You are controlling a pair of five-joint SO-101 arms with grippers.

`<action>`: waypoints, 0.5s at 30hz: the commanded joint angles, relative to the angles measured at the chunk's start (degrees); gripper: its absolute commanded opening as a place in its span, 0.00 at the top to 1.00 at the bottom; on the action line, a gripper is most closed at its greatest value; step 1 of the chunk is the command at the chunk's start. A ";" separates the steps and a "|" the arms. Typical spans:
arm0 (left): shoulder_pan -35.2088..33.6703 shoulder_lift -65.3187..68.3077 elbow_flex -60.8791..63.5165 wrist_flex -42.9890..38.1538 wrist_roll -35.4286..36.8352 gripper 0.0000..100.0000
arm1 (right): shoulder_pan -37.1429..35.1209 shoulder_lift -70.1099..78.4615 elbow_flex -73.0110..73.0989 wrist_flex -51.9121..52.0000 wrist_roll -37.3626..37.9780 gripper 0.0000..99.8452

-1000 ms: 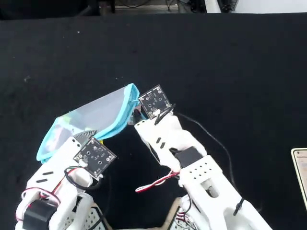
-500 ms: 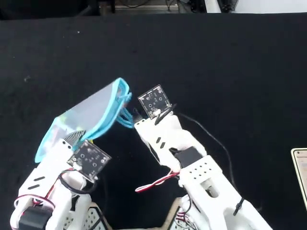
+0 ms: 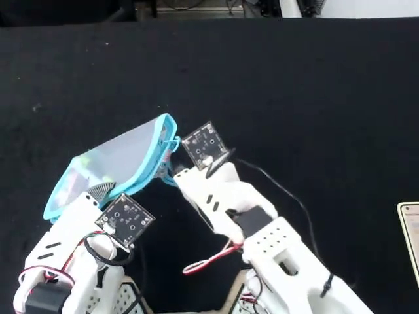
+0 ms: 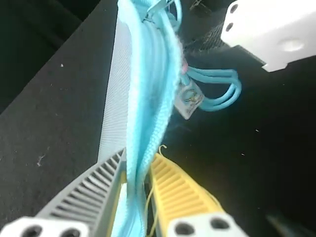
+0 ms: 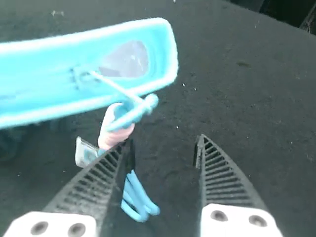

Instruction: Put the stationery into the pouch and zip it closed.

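Quick count from where I'm standing: one light-blue pouch (image 3: 124, 157). Two arms, left arm (image 3: 69, 252) and right arm (image 3: 262, 242), so two grippers too, left gripper (image 4: 136, 168) and right gripper (image 5: 165, 143). One zipper pull (image 5: 108, 86), one blue cord loop (image 4: 219, 91), one little tag (image 4: 189, 98). One phone (image 3: 410, 229) at the edge of the one black table (image 3: 294, 85). Can't count what's inside the pouch.

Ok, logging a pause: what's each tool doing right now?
Left tool: closed on the pouch edge.
Right tool: open, holding nothing.
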 commanded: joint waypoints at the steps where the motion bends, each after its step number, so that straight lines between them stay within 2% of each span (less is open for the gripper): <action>1: -0.84 0.26 -1.45 0.35 -0.62 0.97 | -0.62 -7.16 1.63 -1.23 -0.44 0.81; 11: -0.57 0.26 -1.45 0.35 -0.62 0.97 | -0.88 -16.75 6.29 -1.32 -0.53 0.80; 15: -0.84 0.26 -1.45 0.26 -0.62 0.97 | -5.01 -17.01 7.08 -0.88 -0.35 0.81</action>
